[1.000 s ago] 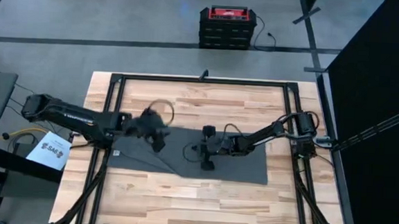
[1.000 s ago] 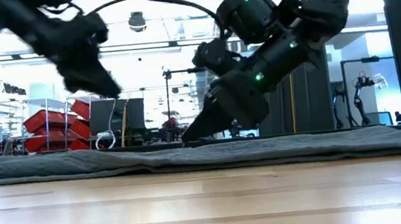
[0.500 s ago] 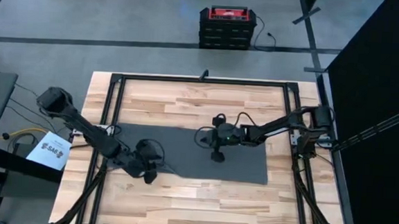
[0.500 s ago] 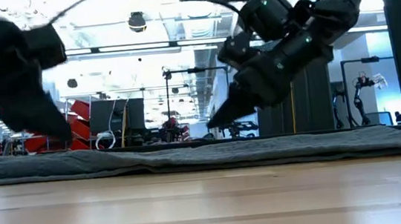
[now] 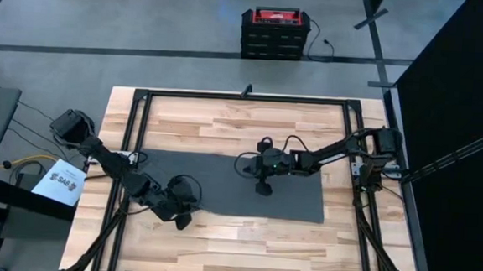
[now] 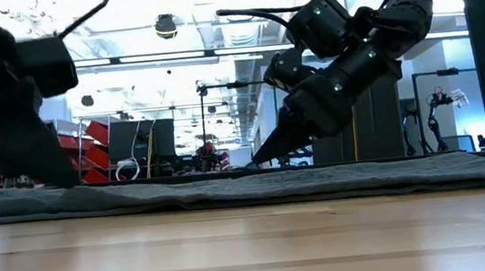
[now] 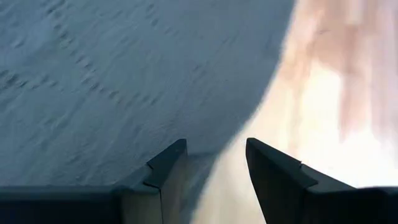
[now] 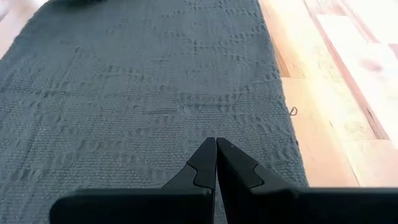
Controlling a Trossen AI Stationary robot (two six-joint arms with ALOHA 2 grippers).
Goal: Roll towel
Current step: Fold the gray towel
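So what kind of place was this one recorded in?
Probably a robotics lab or workshop: a wooden table in a black frame with the towel on it, a bare concrete floor, red bins and another robot arm behind.

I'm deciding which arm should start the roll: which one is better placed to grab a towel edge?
Probably the left. The left gripper has open jaws right at the near edge of the towel, while the right gripper is shut and hangs above the cloth's middle, away from any edge.
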